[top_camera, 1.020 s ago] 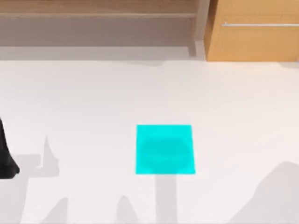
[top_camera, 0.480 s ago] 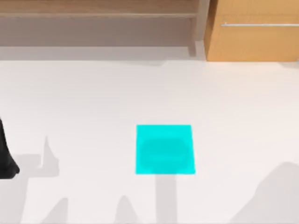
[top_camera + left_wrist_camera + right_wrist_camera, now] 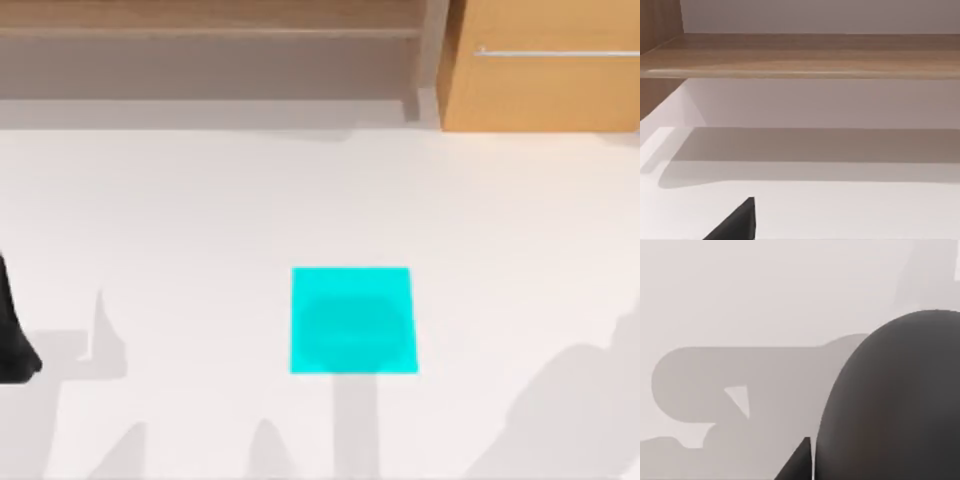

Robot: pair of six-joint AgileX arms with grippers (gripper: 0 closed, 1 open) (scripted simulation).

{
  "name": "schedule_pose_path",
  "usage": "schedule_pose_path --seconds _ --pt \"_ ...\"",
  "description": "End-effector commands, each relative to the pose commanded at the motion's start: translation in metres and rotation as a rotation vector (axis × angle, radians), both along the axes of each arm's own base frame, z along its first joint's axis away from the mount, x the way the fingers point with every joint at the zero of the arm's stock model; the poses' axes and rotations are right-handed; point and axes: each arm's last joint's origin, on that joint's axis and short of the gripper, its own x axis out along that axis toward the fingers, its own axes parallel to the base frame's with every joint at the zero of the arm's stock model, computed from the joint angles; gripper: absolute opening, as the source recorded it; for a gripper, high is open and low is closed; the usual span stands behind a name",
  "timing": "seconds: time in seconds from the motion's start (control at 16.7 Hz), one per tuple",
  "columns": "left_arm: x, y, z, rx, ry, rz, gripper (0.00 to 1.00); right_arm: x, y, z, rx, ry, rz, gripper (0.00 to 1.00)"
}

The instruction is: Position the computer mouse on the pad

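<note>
since the smooth dark grey rounded mouse [image 3: 890, 400] sits tight against the right gripper, cant tell if pinched; could slip b4 reaching the flat cyan square pad [image 3: 352, 320].

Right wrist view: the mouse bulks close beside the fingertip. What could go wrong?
The computer mouse is smooth and rounded, lying to one side of the right gripper's fingertip: an off-centre grip might slip. The pad is small, so a skewed release could overhang it. The left arm is parked at the table's left edge.
</note>
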Motion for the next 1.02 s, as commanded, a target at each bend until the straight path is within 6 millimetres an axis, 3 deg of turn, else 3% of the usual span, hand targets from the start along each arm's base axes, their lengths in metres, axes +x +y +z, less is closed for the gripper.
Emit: schedule_pose_path --seconds 0.24,0.36,0.72,1.02 --pt "0.0 0.0 0.0 0.0 0.0 0.0 1.0 -0.003 0.001 0.049 -0.002 -0.004 -0.002 0.0" --pt "0.0 0.0 0.0 0.0 0.0 0.0 1.0 -0.004 0.002 0.061 -0.007 -0.014 -0.002 0.0" --pt "0.0 0.0 0.0 0.0 0.0 0.0 1.0 -0.003 0.003 0.06 -0.005 -0.011 0.011 0.0" --pt "0.0 0.0 0.0 0.0 0.0 0.0 1.0 0.025 0.022 0.061 -0.001 0.0 0.296 0.0"
